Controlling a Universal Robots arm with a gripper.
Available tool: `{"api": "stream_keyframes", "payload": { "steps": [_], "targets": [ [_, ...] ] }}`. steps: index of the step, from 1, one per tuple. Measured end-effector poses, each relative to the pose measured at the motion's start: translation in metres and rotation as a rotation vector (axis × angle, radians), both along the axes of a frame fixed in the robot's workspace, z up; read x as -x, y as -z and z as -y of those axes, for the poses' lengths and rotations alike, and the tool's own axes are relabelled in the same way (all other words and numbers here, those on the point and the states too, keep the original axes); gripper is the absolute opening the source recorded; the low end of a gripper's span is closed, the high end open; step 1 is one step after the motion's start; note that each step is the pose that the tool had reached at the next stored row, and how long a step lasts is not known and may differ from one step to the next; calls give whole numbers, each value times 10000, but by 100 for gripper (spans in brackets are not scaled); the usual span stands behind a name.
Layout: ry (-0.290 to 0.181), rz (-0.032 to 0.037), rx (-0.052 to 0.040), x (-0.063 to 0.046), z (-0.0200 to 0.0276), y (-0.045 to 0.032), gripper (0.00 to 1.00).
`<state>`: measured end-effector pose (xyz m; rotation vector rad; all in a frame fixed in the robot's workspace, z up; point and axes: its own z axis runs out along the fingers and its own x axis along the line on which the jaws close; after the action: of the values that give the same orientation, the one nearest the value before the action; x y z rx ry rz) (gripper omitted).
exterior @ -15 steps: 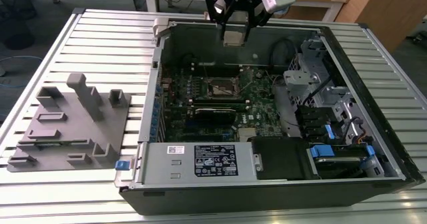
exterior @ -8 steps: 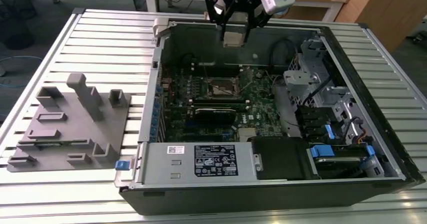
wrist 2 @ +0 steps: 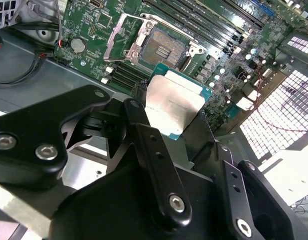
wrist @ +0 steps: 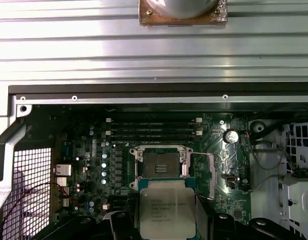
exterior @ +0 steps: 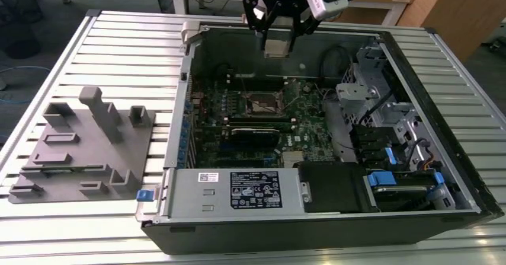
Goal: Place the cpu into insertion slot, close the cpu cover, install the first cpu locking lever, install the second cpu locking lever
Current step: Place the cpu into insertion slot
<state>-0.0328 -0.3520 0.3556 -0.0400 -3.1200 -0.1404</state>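
We see the gripper (exterior: 276, 38) poised high over an open computer case (exterior: 183, 99), its black fingers (wrist 2: 139, 131) clamped on opposite edges of the cpu (exterior: 276, 47). In both wrist views the cpu (wrist 2: 174, 102) (wrist: 167, 207) hangs flat, silver face showing, well above the green circuit board (exterior: 310, 118). The insertion slot (exterior: 263, 105) (wrist 2: 161, 50) (wrist: 161, 164) lies below the cpu, its dark centre uncovered inside the silvery rim. The case rests on a slatted metal table (exterior: 118, 45), with a grey fixture block (exterior: 79, 152) at the exterior view's left.
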Motion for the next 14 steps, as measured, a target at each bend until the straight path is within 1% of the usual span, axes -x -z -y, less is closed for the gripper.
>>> {"api": "stream_keyframes", "payload": {
  "steps": [14],
  "targets": [
    [0, 0, -2, 0, 0, 32, 54]
  ]
}}
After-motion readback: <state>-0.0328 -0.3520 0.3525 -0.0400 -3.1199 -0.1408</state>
